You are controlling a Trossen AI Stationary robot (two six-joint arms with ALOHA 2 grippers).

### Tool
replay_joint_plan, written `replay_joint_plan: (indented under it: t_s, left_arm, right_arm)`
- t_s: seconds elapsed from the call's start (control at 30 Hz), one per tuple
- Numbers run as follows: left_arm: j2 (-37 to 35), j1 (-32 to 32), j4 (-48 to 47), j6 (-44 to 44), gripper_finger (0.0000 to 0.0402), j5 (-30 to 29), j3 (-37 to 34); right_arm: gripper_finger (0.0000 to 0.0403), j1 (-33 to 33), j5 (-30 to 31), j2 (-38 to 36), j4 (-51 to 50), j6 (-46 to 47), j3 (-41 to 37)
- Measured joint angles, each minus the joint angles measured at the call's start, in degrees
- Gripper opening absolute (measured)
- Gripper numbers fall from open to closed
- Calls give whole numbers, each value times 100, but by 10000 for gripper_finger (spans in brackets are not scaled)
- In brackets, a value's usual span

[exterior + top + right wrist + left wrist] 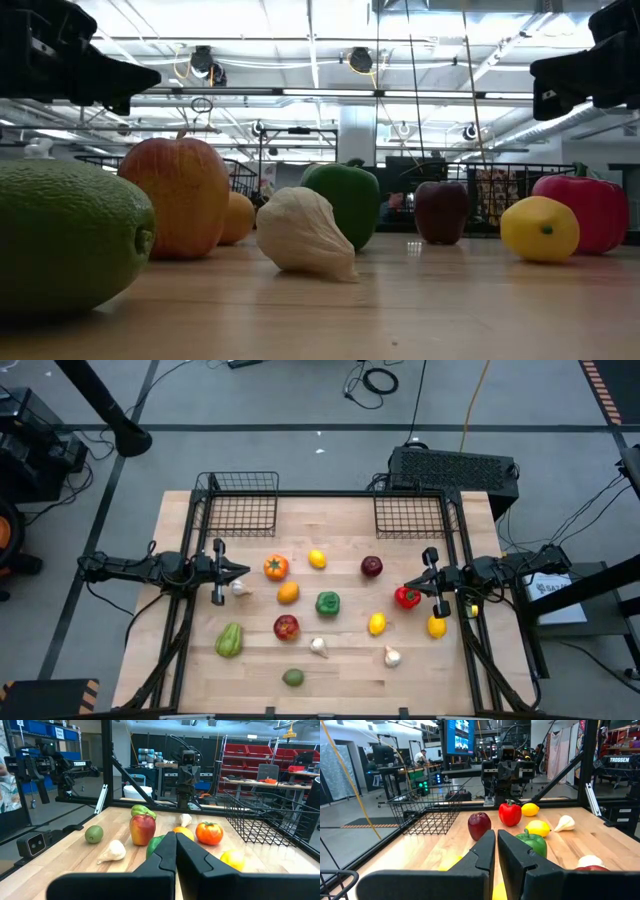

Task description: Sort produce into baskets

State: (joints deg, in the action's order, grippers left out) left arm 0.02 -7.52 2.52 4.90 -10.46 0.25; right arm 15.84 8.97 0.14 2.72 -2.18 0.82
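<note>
Both baskets empty: left basket [240, 505], right basket [410, 512] at table's far edge. Produce loose mid-table. My left gripper [238, 570], fingers pressed together, hovers near garlic [240, 588]; spread before descending. Right gripper [412, 585] likewise pressed together, beside red pepper [406, 597].

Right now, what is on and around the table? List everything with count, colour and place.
baskets: two, dark wire, back corners, both empty
tomato: one, orange-red, left of centre
lemons: three, yellow, centre and right
orange: one, centre
apples: two, dark red and red
peppers: green centre, red right
chayote: one, light green, front left
garlic: three, white
lime: one, green, front edge
black box: one, behind the table
left gripper: shut, empty, left side
right gripper: shut, empty, right side
</note>
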Motion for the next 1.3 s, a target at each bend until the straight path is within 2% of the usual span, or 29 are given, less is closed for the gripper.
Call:
replay_joint_plan:
  t_s: [0.83,0.97,1.13,1.3]
  left_arm:
    - [1,1,0,1,29,-1,1]
    - [-1,1,0,1,29,-2,2]
    - [-1,-1,0,2,29,0,1]
    - [0,0,0,1,29,-2,2]
  right_arm:
    - [0,0,-2,0,-7,0,0]
    - [0,-9,19,42,537,224,73]
    - [0,2,28,548,310,193,970]
    - [0,2,474,1706,-348,184,2690]
